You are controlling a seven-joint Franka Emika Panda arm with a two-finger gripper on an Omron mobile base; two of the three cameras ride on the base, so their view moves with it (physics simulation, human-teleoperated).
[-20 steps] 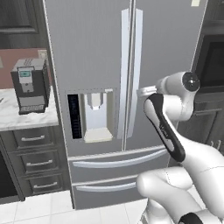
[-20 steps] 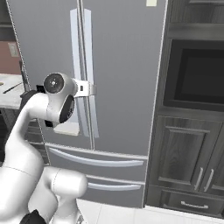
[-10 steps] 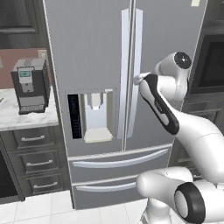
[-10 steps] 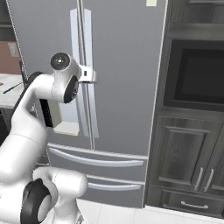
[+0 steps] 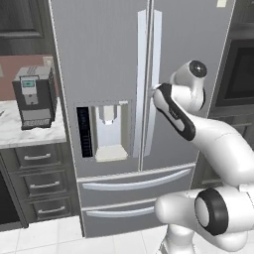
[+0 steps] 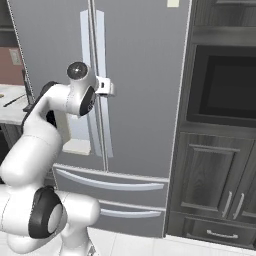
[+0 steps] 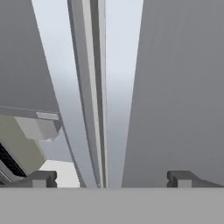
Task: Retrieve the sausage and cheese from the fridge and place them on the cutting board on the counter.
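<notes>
Your fingers (image 7: 41, 178) stand as wide apart as they go and hold nothing; in the hand view the two dark tips sit at the bottom corners, with the fridge's (image 5: 104, 59) right-door handle (image 7: 118, 87) running up between them, roughly midway, slightly nearer the right tip. The gripper (image 7: 109, 179) sits just in front of the door seam at about mid-height, close to the handle (image 6: 102, 75) but, as far as these views let you judge, not yet around it. The step in hand looks like opening the right door, so centre the handle between the tips before you close: nudge the hand a touch to the right in its own view, then ease forward until the bar sits well inside the fingers, not just at their ends. Close firmly, then pull back along the arc of the door's hinge on the far right and not straight out, or the fingers may slide off the smooth bar. Keep clear of the left door's handle (image 5: 140, 84), which stands just beside it across the seam. The doors are shut, so the sausage and cheese are hidden, presumably on the shelves inside. To the left, a coffee machine (image 5: 33, 96) stands on the counter (image 5: 30, 136); you cannot tell from here where the board lies.
</notes>
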